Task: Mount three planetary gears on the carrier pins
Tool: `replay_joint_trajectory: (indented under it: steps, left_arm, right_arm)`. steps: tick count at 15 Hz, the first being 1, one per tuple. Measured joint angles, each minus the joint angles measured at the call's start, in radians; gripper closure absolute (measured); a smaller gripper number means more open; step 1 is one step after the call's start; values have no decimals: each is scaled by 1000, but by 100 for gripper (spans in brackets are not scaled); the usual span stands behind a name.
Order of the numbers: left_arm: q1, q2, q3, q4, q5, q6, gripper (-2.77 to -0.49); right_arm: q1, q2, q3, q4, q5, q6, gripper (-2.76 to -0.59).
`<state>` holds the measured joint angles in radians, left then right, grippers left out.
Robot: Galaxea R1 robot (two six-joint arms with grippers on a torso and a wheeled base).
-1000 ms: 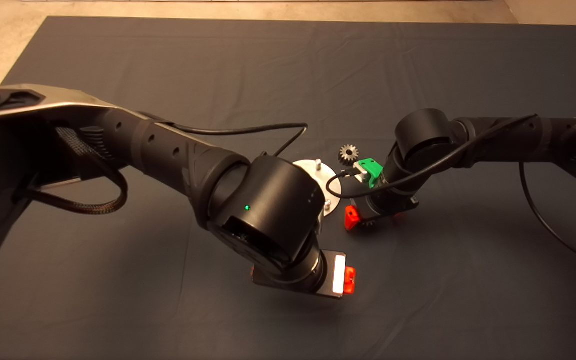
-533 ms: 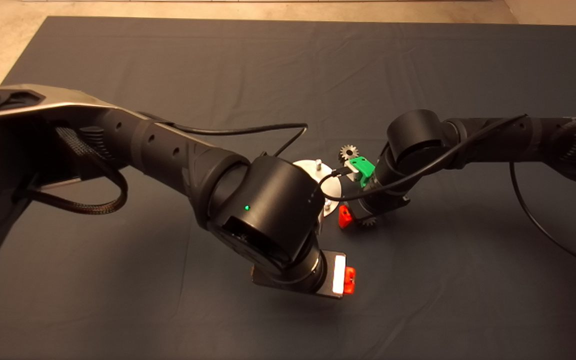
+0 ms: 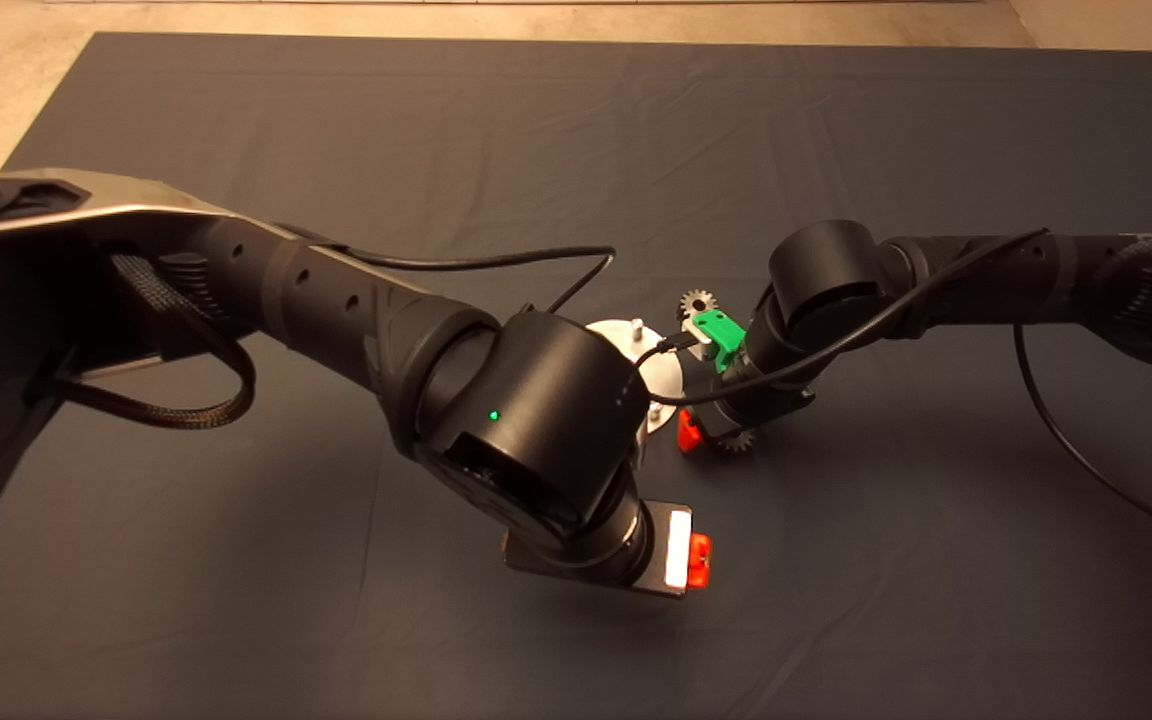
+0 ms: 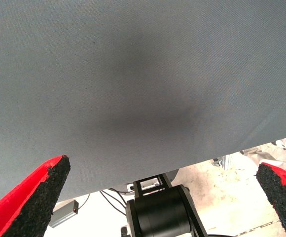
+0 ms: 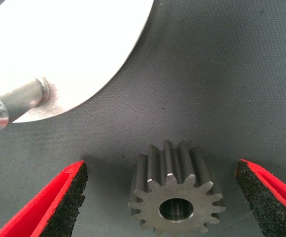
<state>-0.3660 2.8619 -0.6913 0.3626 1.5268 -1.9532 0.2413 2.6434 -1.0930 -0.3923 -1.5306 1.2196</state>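
In the right wrist view a small silver-grey planetary gear (image 5: pixel 175 190) lies flat on the mat, bore up, between the open fingers of my right gripper (image 5: pixel 160 167). Neither black pad (image 5: pixel 66 197) touches it. Just beyond it is the round silver disc (image 5: pixel 69 44) with one carrier pin (image 5: pixel 19 101) standing near its rim. From above, the right gripper (image 3: pixel 711 432) sits low beside the disc (image 3: pixel 664 372), over that gear (image 3: pixel 736 441). Two pins (image 3: pixel 637 326) (image 3: pixel 653 410) show there. A second gear (image 3: pixel 696 303) lies behind the disc. My left gripper (image 3: pixel 696 560) hovers open nearer the front, holding nothing.
The bulky left arm (image 3: pixel 526 420) covers most of the disc in the head view. A black cable (image 3: pixel 496 262) loops over the mat behind it. The left wrist view shows bare mat (image 4: pixel 143 89) and the floor past the mat's edge.
My right gripper has moved left toward the disc and settled around the gear on the mat. The left arm has not moved.
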Motion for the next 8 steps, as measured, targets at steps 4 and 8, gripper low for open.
replay_joint_trajectory:
  steps: [4, 8]
  left_arm:
    - [0, 0, 0, 0, 0, 0, -275]
    - [0, 0, 0, 0, 0, 0, -275]
  right_arm:
    - [0, 0, -18, 0, 0, -1, -211]
    - [0, 0, -31, 0, 0, 0, -211]
